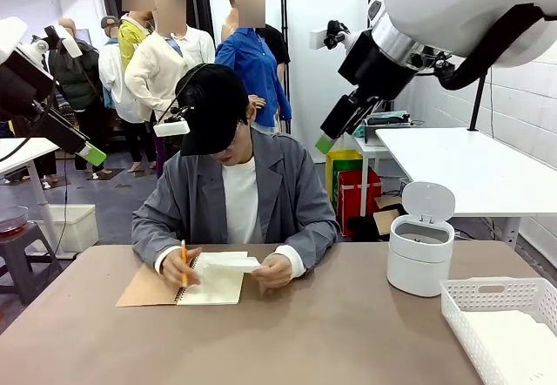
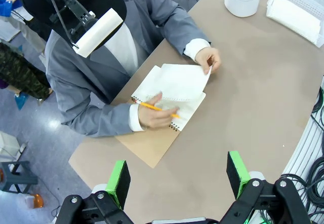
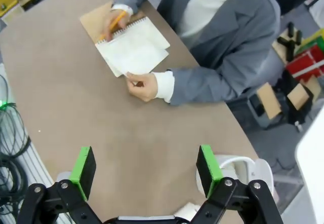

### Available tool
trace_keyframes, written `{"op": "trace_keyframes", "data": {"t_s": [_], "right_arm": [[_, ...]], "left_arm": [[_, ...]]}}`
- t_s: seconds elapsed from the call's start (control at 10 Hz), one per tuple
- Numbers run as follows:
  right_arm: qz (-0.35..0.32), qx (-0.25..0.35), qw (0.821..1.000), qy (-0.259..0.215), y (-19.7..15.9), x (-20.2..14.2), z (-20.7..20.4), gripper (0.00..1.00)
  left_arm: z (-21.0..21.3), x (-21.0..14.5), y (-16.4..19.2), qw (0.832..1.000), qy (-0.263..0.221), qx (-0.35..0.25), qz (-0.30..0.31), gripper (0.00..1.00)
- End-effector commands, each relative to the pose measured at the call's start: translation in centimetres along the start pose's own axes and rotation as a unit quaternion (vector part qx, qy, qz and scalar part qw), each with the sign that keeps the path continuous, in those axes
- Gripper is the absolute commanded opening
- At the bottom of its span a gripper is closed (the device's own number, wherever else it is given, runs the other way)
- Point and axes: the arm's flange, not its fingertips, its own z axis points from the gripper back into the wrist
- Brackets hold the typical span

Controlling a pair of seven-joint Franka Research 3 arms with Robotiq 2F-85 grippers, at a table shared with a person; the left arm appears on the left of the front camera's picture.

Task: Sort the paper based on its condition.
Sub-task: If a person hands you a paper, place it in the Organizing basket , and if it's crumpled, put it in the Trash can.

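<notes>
The left gripper (image 1: 90, 153) hangs high in the air at about 9 o'clock of the front view, well apart from the desk (image 1: 331, 333). In its wrist view the left gripper (image 2: 178, 178) has its jaws wide apart, and there is nothing between the green pads.

A person in a grey jacket sits at the far side of the desk, at 12 o'clock from the robot. Before the person lies an open notebook (image 1: 213, 287) with a tan cover. One hand (image 1: 177, 268) rests on it and holds an orange pencil (image 1: 184, 257). A white sheet of paper (image 1: 231, 263) lies over the notebook's page, a little lifted. At 3 o'clock of the notebook the person's other hand (image 1: 275, 272) pinches the edge of this sheet. I cannot tell if the sheet is attached to the spiral or free.

The right gripper (image 1: 325, 144) is up in the air at about 1 o'clock of the front view, above the person's shoulder. From the wrist camera the right gripper (image 3: 147, 171) shows its jaws fully spread, and they hold nothing.

At 3 o'clock on the desk stands a small white bin (image 1: 419, 259) with its lid up. At 4 o'clock, near the bin, stands a white mesh basket (image 1: 461, 314), and flat white sheets (image 1: 513, 337) lie inside it.
</notes>
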Motion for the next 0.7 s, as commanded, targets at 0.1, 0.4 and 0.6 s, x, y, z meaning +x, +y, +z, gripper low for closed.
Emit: {"op": "trace_keyframes", "data": {"t_s": [0.1,0.4,0.6], "right_arm": [[0.015,0.027,0.999,-0.039,-0.46,-0.17,0.18,1.00],[-0.002,0.008,1.000,-0.003,-0.04,0.15,-0.29,1.00],[-0.002,0.008,1.000,-0.003,-0.04,0.15,-0.29,1.00]], "left_arm": [[0.04,-0.06,0.04,1.000,-0.002,-0.001,0.001,1.00],[0.04,-0.06,0.04,1.000,-0.002,-0.001,0.001,1.00],[0.04,-0.06,0.04,1.000,-0.002,-0.001,0.001,1.00]]}}
